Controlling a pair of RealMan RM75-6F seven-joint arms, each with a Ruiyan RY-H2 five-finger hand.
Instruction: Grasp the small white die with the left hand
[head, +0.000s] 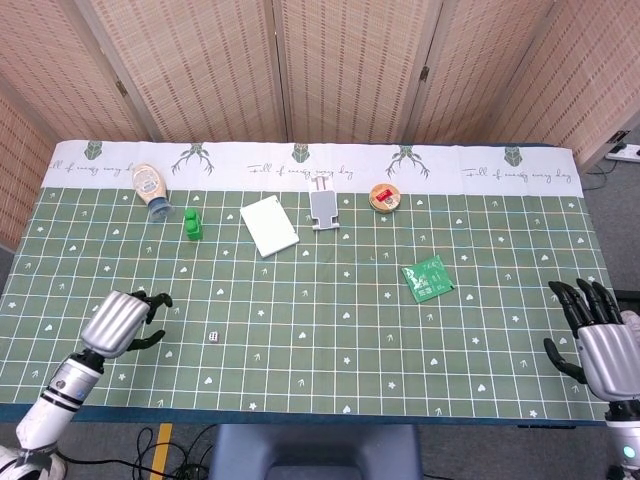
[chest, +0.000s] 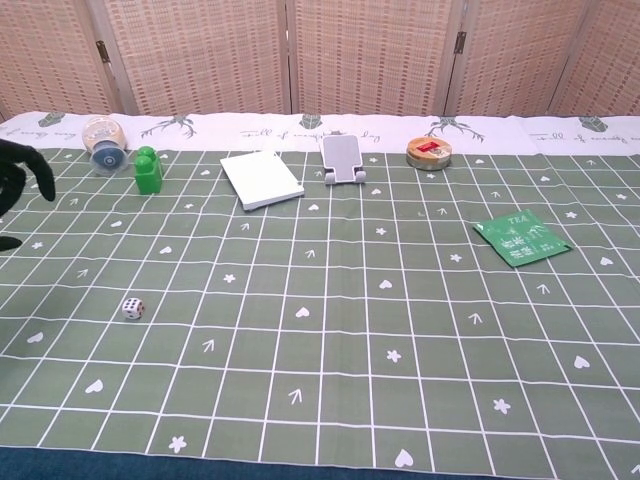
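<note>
Left hand (head: 122, 321) hovers near the table's (head: 330, 400) front-left edge, fingers apart, empty; we note bare cloth between it and the small white die (head: 213, 337).

From my station I read cursive script printed along the white border strip of the green checked tablecloth (head: 300, 150): "Fall of ... day" sits between small deer-head emblems, and the same phrase recurs further left and right along that strip, though I cannot make out the middle words in either view. The flat green paper sachet (chest: 521, 238) carries the word "TEA" near its upper edge in the chest view (the smaller white lines beneath it are too fine for me to read). The small white die (chest: 133, 308) shows dark pips on its faces, but I cannot count them.
</note>
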